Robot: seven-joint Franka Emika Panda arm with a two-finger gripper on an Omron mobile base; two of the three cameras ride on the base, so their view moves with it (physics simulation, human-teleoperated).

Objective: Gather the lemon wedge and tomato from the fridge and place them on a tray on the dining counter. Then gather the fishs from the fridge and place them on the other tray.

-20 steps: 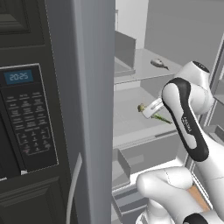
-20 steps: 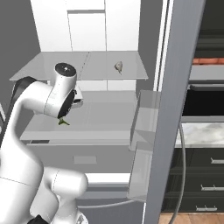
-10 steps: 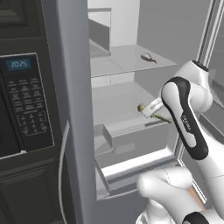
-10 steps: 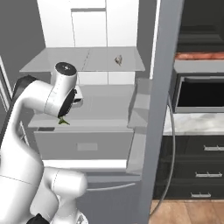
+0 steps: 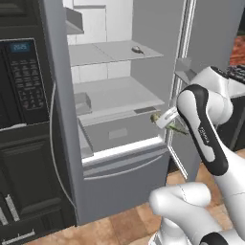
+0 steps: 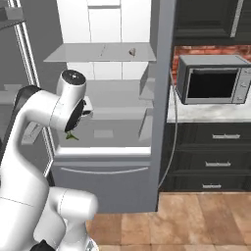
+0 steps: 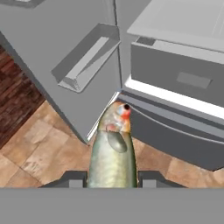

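- An olive-tan fish (image 7: 111,151) sits clamped between the two dark fingertips (image 7: 73,177) of the gripper (image 7: 111,178); the jaws stand partly closed, pressing its flanks from either side.
- In the hand view the fish's long axis runs straight out from the jaws toward 12 o'clock, red-marked head farthest away, tail end hidden at the jaws.
- The fish hangs in open air outside the fridge (image 5: 119,143), over the tiled floor (image 7: 30,157), with the bottom drawer (image 7: 175,127) at about 2 o'clock from its head and an open door's bin (image 7: 87,57) at about 11 o'clock.
- From the left base view, the gripper (image 5: 165,118) shows just in front of the fridge's middle drawer.
- A second fish (image 5: 137,49) lies on the upper shelf (image 5: 115,50), well apart, at about 11 o'clock from the gripper.
- I judge the coming move is a carry away from the fridge toward the dining tabletop; the fish juts forward, so its head leads any clearance.
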